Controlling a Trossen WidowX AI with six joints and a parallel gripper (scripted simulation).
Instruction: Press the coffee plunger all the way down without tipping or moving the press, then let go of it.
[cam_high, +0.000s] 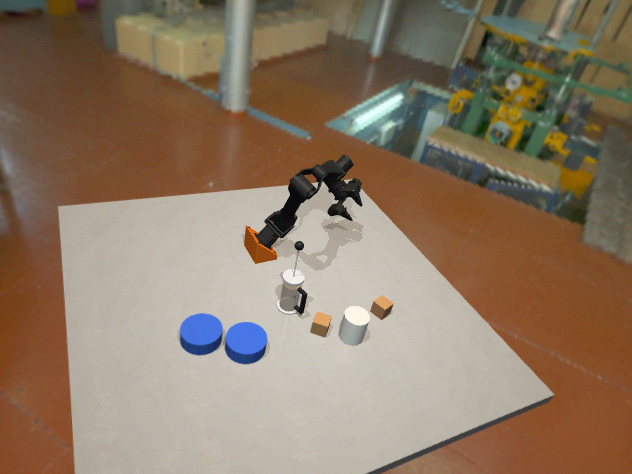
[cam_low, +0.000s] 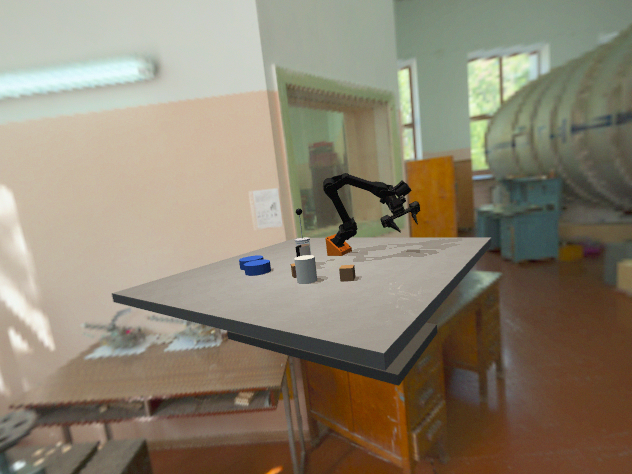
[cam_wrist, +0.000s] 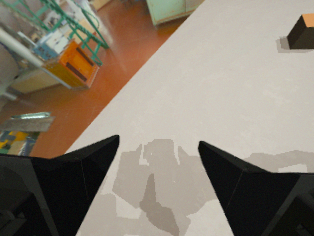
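The coffee press (cam_high: 290, 297) (cam_low: 304, 245) stands upright on the table, a glass beaker with a white lid and a black handle. Its plunger rod stands high above the lid, topped by a black knob (cam_high: 299, 245) (cam_low: 299, 211). My gripper (cam_high: 356, 212) (cam_low: 407, 227) (cam_wrist: 159, 142) is open and empty. It hangs above the table, well away from the press, on the far side of the arm's base from the blue discs. The press is not in the wrist view.
Near the press are a small orange-brown block (cam_high: 320, 325), a light grey cylinder (cam_high: 353, 327) (cam_low: 306, 270) and another such block (cam_high: 381, 308) (cam_low: 347, 273). Two blue discs (cam_high: 201, 332) (cam_high: 246, 341) lie on the other side. The orange arm base (cam_high: 259, 250) (cam_low: 336, 246) stands behind the press.
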